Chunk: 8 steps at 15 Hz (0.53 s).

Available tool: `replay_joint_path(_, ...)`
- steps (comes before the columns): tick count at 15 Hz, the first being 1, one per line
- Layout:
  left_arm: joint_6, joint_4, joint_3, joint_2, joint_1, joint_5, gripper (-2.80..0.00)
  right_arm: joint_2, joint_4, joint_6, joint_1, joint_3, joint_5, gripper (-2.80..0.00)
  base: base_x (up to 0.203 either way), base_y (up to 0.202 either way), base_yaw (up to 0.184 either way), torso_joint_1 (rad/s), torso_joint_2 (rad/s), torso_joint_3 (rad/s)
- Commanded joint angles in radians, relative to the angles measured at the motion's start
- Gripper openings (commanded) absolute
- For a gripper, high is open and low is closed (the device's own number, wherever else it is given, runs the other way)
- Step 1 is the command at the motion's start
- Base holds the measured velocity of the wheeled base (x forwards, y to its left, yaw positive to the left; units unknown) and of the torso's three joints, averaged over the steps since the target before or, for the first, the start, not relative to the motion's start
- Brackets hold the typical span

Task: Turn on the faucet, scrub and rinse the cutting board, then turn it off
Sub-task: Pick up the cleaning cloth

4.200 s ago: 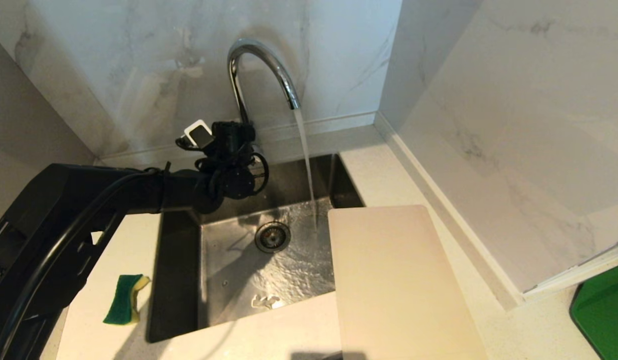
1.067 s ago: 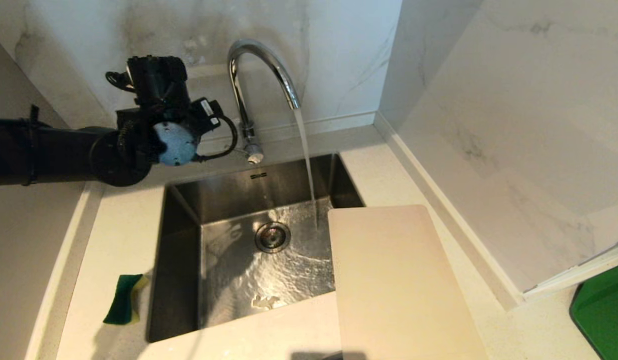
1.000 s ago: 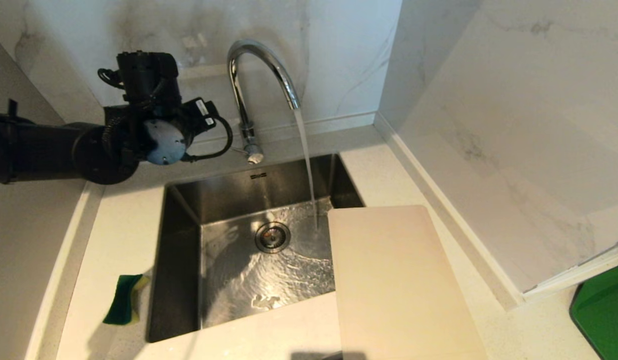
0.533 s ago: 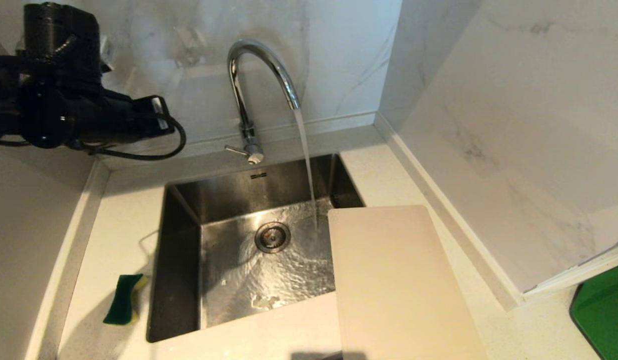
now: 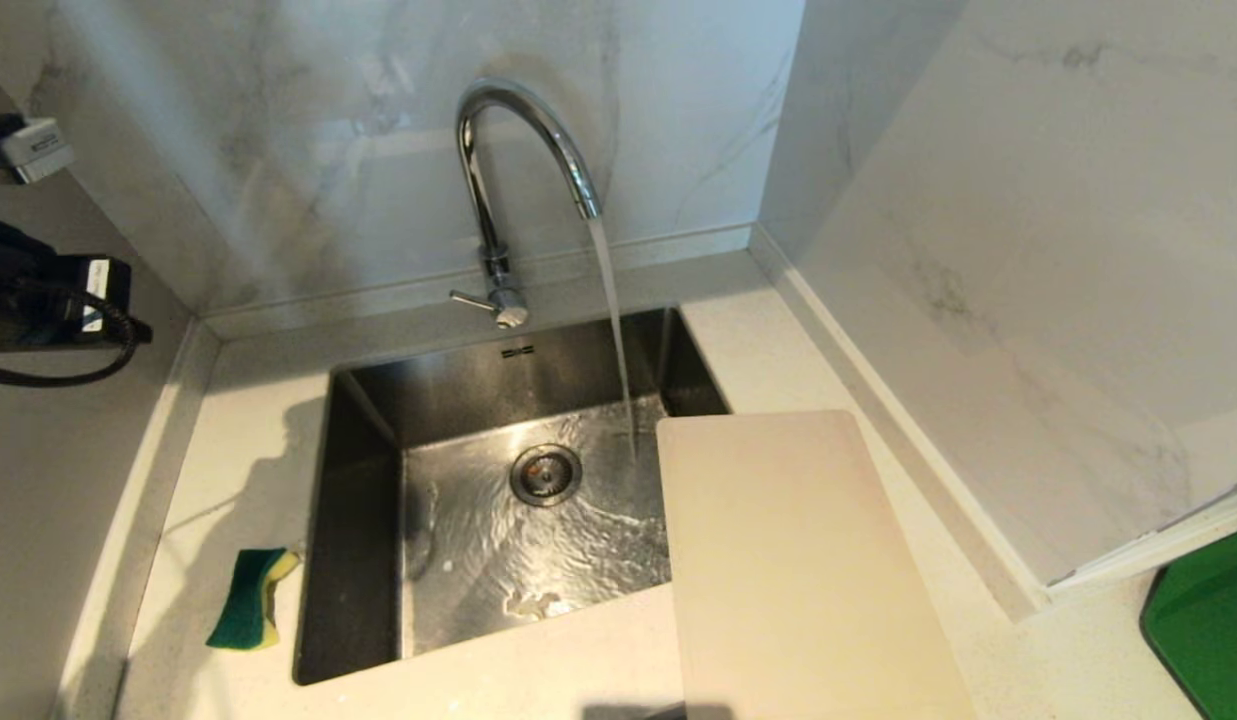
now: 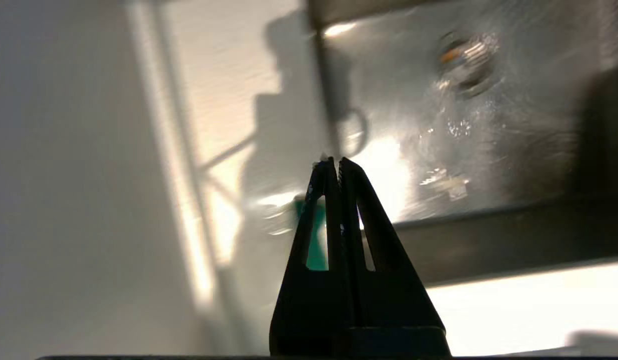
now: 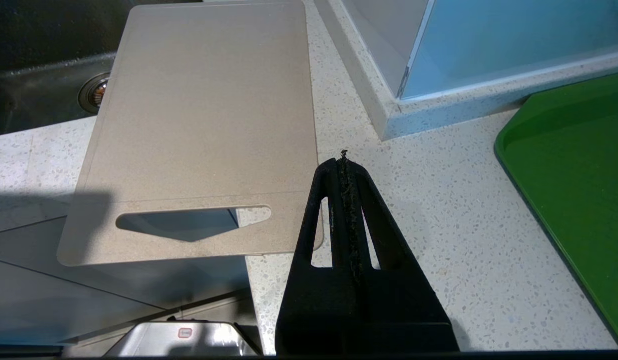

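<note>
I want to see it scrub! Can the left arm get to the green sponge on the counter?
Probably yes. The sponge lies alone on the open counter left of the sink, with nothing on or beside it. The left gripper is shut and empty above that side.

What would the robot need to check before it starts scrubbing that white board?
1. Water running: ok; the faucet pours into the sink.
2. Board within reach of the stream: not ok; the board lies on the counter, one end over the sink, beside the stream.
3. Sponge free to pick up: ok; the sponge lies alone on the counter left of the sink.
4. Left gripper ready to grab: not ok; the left gripper is shut and empty.
5. Right gripper ready: not ok; the right gripper is shut, empty, near the board's handle end.
</note>
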Motion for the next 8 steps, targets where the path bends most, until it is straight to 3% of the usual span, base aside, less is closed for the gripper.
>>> replay_joint_path(1,0.077,0.021,0.107,-0.079,0.071,-0.02,-2.8,0.0,0.0,0.0,0.0,0.0,0.0,-2.8,0.0,0.0,0.0,0.0,0.0,0.0)
replay_joint_path(4,0.091,0.035,0.286,-0.138,0.084,-0.074,-2.8,0.0,0.0,0.0,0.0,0.0,0.0,-2.8,0.0,0.0,0.0,0.0,0.0,0.0)
replay_joint_path(8,0.097,0.034,0.514,-0.226,0.129,-0.217,-2.8,0.0,0.0,0.0,0.0,0.0,0.0,-2.8,0.0,0.0,0.0,0.0,0.0,0.0)
